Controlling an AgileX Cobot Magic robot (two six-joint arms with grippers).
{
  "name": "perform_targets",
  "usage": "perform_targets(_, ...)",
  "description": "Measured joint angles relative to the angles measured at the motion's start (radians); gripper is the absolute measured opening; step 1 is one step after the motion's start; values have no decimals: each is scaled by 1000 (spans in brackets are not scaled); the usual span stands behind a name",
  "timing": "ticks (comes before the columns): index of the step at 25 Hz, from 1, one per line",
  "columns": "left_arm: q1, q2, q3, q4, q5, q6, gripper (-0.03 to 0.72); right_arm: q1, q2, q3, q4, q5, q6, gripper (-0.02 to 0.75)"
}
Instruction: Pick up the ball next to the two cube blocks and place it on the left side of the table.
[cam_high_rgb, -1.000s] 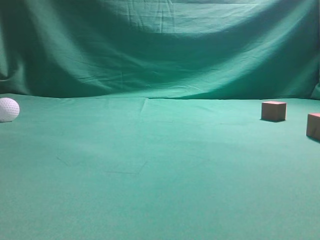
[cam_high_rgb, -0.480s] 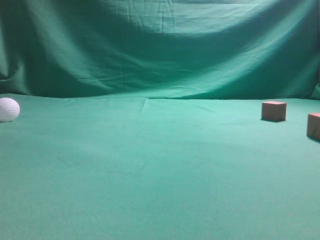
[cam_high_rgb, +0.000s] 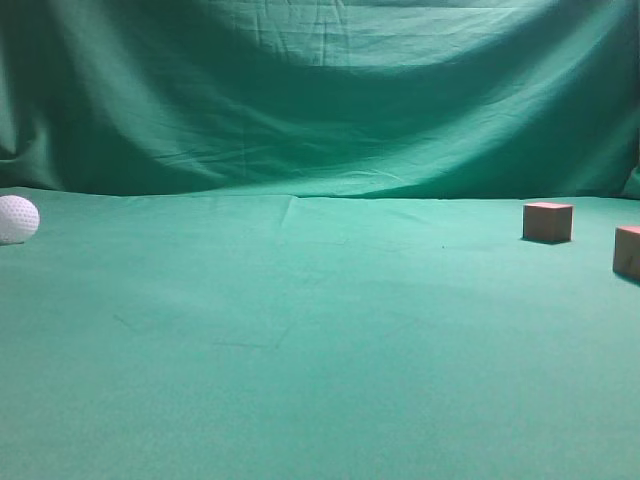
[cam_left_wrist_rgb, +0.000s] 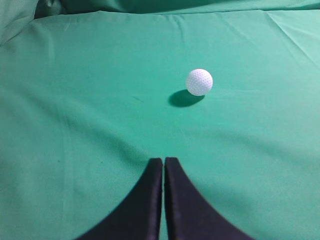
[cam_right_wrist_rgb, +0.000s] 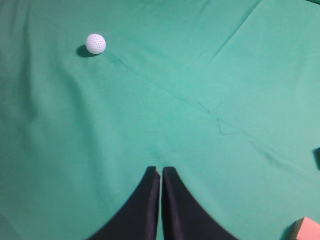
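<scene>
The white dimpled ball rests on the green table at the far left edge of the exterior view. It also shows in the left wrist view and in the right wrist view. The two reddish-brown cube blocks sit at the right: one further back, one cut by the frame edge. A corner of one cube shows in the right wrist view. My left gripper is shut and empty, well short of the ball. My right gripper is shut and empty above bare cloth.
A green cloth backdrop hangs behind the table. The cloth has creases across the middle. Neither arm shows in the exterior view.
</scene>
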Motion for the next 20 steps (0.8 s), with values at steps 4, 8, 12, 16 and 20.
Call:
perform_targets(4,0,0,0,0,0,0,0,0,-140,86,27,-31,13,0)
perform_targets(8,0,0,0,0,0,0,0,0,-257,91,57,48,24,0)
perform_targets(12,0,0,0,0,0,0,0,0,-322,150,20,46,28,0)
perform_targets(16,0,0,0,0,0,0,0,0,-381,231,-45,8,61,0)
perform_targets(20,0,0,0,0,0,0,0,-67,-451,315,-107,-42,115,0)
